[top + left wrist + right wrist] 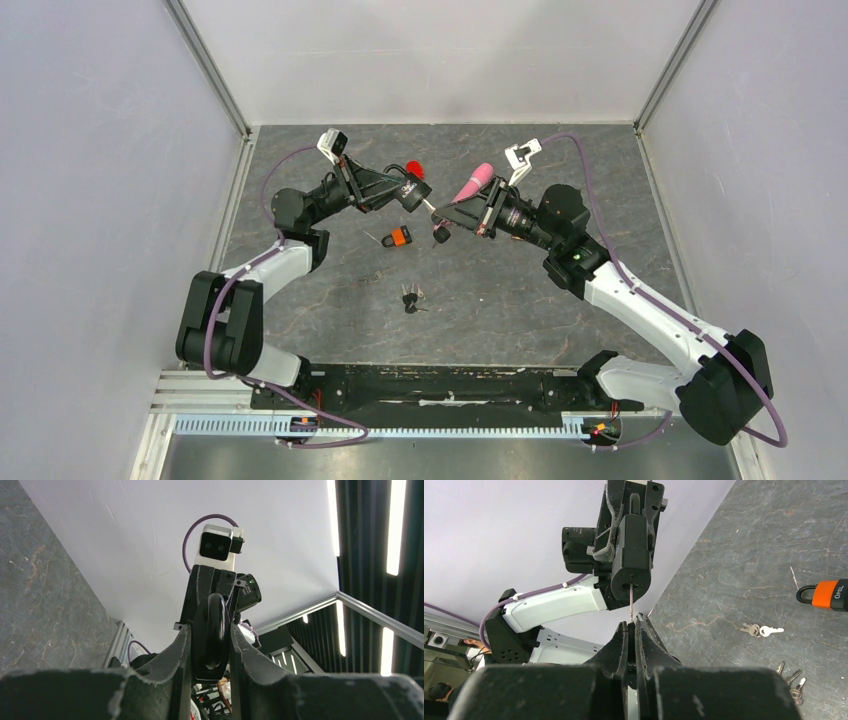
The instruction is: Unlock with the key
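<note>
The left gripper (210,647) clenches a black boxy padlock (631,555). The right gripper (631,630) pinches a thin silver key (630,602) entering its keyhole. A loose orange padlock (827,594) reads "OPEL".

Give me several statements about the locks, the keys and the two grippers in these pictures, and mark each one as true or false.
1. The left gripper holds a black padlock. True.
2. The right gripper is wide open. False: it is shut on a key.
3. That key reaches the black padlock's keyhole. True.
4. The orange padlock hangs from a gripper. False: it lies on the table.
5. No other keys are on the table. False: a bunch of keys lies there.
</note>
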Action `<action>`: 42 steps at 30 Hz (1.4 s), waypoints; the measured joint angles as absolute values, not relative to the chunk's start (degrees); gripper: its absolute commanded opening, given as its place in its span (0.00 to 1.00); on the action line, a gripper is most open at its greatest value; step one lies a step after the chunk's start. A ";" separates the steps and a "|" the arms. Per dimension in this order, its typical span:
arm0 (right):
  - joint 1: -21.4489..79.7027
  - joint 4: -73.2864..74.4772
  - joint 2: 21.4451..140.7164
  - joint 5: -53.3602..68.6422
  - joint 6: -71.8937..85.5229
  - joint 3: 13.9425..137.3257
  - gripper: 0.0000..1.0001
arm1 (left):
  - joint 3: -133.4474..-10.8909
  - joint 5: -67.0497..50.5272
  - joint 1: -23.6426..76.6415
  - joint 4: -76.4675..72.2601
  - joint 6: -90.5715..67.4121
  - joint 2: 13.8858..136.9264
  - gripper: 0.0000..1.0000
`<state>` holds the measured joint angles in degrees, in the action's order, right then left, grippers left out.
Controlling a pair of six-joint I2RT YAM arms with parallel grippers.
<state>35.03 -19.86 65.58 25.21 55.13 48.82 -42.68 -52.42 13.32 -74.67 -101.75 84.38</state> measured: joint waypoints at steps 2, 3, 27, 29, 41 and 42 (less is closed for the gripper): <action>35.03 -19.88 65.58 25.41 55.13 48.82 0.00 | -42.68 -52.45 13.32 -73.14 -100.73 83.50 0.02; 35.03 -19.88 65.60 25.45 55.16 48.82 0.00 | -42.68 -52.45 13.32 -72.47 -100.20 83.15 0.02; 34.61 -31.70 67.24 28.23 60.12 44.47 0.00 | -44.23 -44.64 19.33 -73.78 -98.72 84.09 0.02; 34.28 -31.62 67.85 29.74 59.79 44.49 0.00 | -44.27 -45.41 19.97 -73.06 -98.50 84.18 0.02; 30.37 -24.32 66.04 33.52 55.61 44.51 0.00 | -44.29 -52.90 17.19 -67.99 -95.39 84.12 0.02; 30.37 -24.14 66.02 33.65 55.31 44.51 0.00 | -44.31 -53.28 16.95 -67.88 -95.33 84.09 0.02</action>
